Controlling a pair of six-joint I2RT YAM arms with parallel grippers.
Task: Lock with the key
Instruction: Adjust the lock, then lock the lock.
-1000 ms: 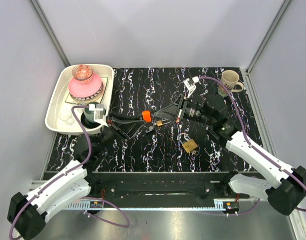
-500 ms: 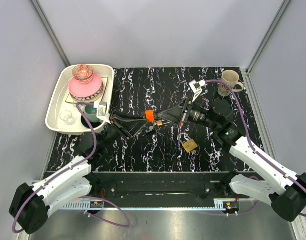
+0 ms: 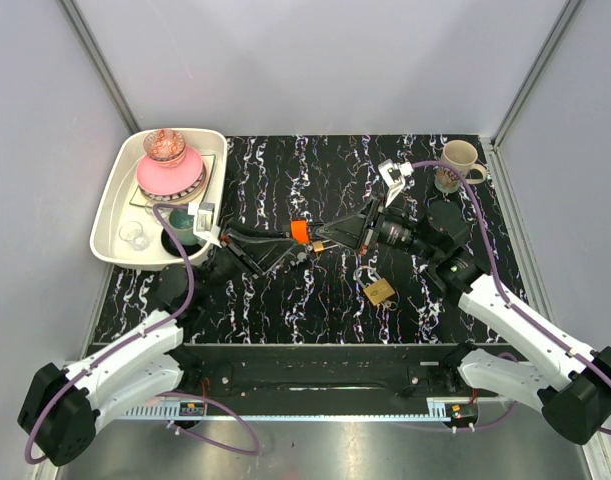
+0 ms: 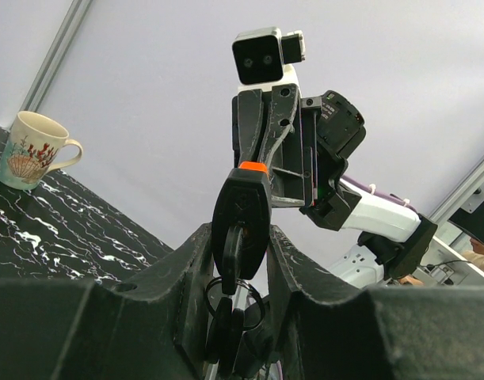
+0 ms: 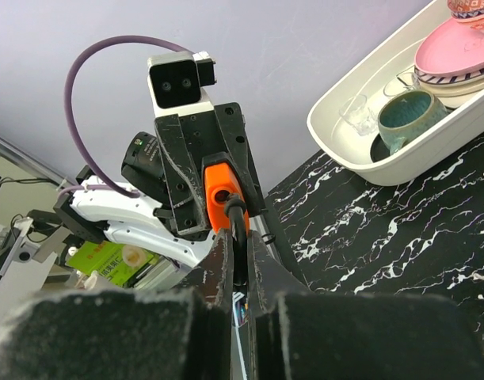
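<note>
- Now the orange lock hangs above table centre, clamped in my half-open left gripper.
- The right gripper, at its three o'clock, is almost closed and seems to pinch the key.
- Releasing early may drop it.

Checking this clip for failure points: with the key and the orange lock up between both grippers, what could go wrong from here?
The key is pinched in mid-air where the left gripper and right gripper meet; a mistimed release could drop it. The lock is held up in the left gripper, so pushing the key in may just slide it.
</note>
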